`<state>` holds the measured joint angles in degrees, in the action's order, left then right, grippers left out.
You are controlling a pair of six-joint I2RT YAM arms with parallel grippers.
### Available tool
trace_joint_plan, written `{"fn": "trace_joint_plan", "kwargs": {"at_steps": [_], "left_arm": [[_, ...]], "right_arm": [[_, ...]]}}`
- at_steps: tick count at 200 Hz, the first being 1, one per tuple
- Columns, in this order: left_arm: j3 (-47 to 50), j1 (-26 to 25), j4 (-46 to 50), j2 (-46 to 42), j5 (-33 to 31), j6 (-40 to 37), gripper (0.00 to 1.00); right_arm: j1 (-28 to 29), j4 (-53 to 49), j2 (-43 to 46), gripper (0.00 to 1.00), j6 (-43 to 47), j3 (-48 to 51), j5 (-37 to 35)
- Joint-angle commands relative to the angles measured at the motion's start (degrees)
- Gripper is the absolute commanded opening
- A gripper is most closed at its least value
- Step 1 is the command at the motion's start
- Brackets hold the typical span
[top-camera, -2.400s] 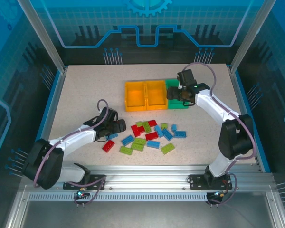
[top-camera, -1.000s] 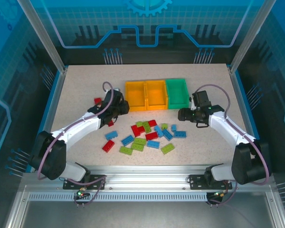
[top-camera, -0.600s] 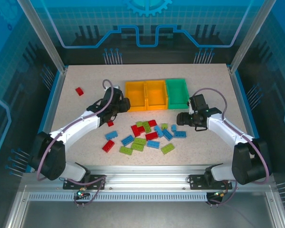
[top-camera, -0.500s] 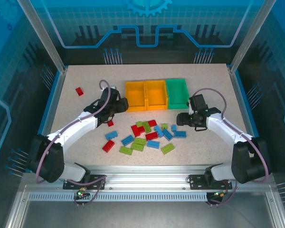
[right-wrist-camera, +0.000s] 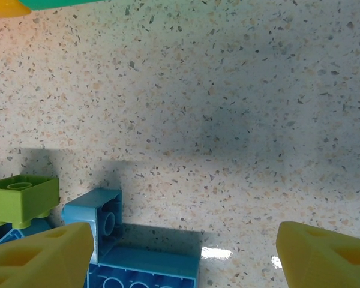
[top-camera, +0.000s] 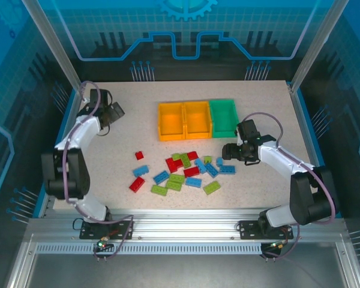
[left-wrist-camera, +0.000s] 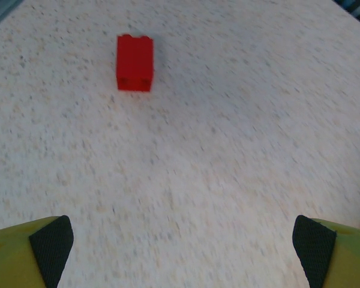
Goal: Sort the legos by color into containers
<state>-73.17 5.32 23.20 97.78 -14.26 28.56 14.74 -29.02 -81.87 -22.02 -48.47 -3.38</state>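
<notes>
The legos (top-camera: 186, 171) lie as a loose heap of red, blue and lime bricks in front of the containers. The containers are two orange bins (top-camera: 160, 122) and a green bin (top-camera: 235, 114) joined in a row. A small red brick (top-camera: 139, 155) rests apart, left of the heap. My left gripper (top-camera: 113, 111) is at the table's far left, open and empty (left-wrist-camera: 183, 252); a single red brick (left-wrist-camera: 134, 63) lies ahead of it. My right gripper (top-camera: 229, 151) hovers open (right-wrist-camera: 183, 258) at the heap's right edge, with blue bricks (right-wrist-camera: 138, 264) and a lime brick (right-wrist-camera: 21, 198) by its left finger.
A red brick (top-camera: 137, 183) and a blue brick (top-camera: 140, 171) sit at the heap's left side. The blue side wall (top-camera: 66, 129) runs close behind the left arm. The corners of an orange bin (right-wrist-camera: 0, 7) and the green bin (right-wrist-camera: 54, 3) show at the top left of the right wrist view.
My left arm has swung from beside the orange bin to the far left, and its jaws have stayed open. A red brick landed far left. My right gripper edged toward the heap.
</notes>
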Motion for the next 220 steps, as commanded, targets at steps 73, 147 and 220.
{"fn": "trace_joint_plan", "kwargs": {"at_steps": [73,147,220], "left_arm": [[-18.7,5.0,5.7,21.3,-1.0,-0.9,0.93],[-25.7,5.4,6.5,28.6,-7.5,-4.2,0.91],[-33.6,5.5,9.3,36.0,-7.1,-4.7,0.81]], "right_arm": [[0.7,-0.8,-3.9,0.82,-1.3,-3.6,-0.1],[0.8,-1.1,-8.5,0.83,-2.0,-5.9,0.4],[0.8,-3.3,-8.2,0.83,-2.5,-7.1,-1.0]]}}
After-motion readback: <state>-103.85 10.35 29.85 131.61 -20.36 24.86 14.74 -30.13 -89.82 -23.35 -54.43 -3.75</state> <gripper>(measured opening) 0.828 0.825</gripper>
